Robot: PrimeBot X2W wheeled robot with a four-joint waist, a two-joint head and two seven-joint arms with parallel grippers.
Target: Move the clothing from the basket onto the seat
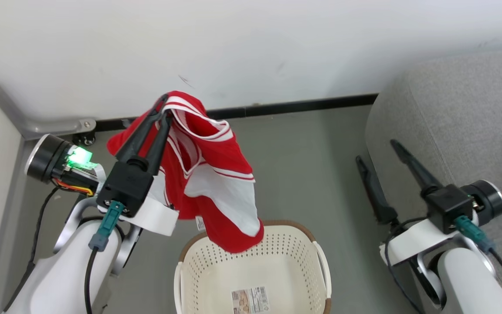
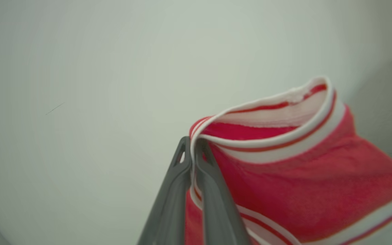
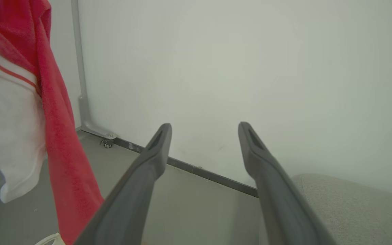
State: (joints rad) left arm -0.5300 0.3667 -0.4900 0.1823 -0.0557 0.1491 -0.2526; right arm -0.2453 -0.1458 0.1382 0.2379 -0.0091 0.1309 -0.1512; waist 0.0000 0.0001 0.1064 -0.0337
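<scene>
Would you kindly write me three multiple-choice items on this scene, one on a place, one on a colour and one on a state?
1. Where is the red garment that the left pincer grips?
A. Lifted over the basket
B. Folded inside the basket
C. Under the basket

2. What colour is the basket's rim?
A. Blue
B. Brown
C. Black

3. How is the right pincer?
A. Shut on the garment
B. Shut on the basket's handle
C. Open and empty

Answers:
1 A: its hem dangles at the basket's rim.
2 B: the head view shows a brown band round the top.
3 C: its fingers stand apart with nothing between them.
</scene>
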